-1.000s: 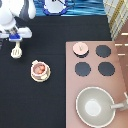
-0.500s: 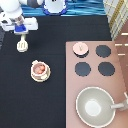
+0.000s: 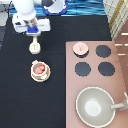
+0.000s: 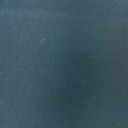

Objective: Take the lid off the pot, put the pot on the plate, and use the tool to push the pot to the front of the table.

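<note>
While the white arm reaches down from the exterior view's top left, its wrist held roughly vertical with the blue block facing the camera, the hand (image 3: 34, 39) hangs over the worktop's (image 3: 20, 102) upper-left part, pointing straight down. It is clamped on the tool (image 3: 35, 48): the slim handle runs up into the hand and the wider cream head hangs just below it, low over the black surface; whether the head touches the worktop cannot be told. Near the tool, toward the exterior view's bottom and slightly to its right, the pot (image 3: 40, 69) sits uncovered with its reddish contents showing, and it rests on the plate (image 3: 40, 79), whose pale rim shows around the pot's base. Pot and hand are apart, with bare black worktop between them. Well off to the exterior view's right, the lid (image 3: 80, 48) lies on the pinkish-brown stove (image 3: 120, 75), covering its upper-left burner spot, beside three black burners (image 3: 103, 51). Toward the exterior view's bottom right, the large grey sink basin is set in the stove's lower part, its tap at the right. The wrist view shows only a plain dark blue-grey surface with nothing to tell apart on it.
</note>
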Motion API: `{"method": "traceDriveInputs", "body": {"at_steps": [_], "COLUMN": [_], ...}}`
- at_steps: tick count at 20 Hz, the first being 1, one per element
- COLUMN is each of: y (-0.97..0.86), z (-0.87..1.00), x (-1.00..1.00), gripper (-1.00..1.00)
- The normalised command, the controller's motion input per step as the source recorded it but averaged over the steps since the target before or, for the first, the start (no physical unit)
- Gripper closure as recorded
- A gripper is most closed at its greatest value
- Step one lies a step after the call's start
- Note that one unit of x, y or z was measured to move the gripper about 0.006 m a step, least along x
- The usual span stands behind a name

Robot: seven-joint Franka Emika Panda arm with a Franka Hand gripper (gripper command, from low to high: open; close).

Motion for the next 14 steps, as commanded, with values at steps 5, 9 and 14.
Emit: {"method": "traceDriveInputs", "body": {"at_steps": [5, 9, 14], "y": [-0.02, -0.5, -0.25], "z": [-0.51, -0.18, -0.08], "x": [-0.5, 0.51, 0.96], "gripper": [1.0, 1.0, 1.0]}}
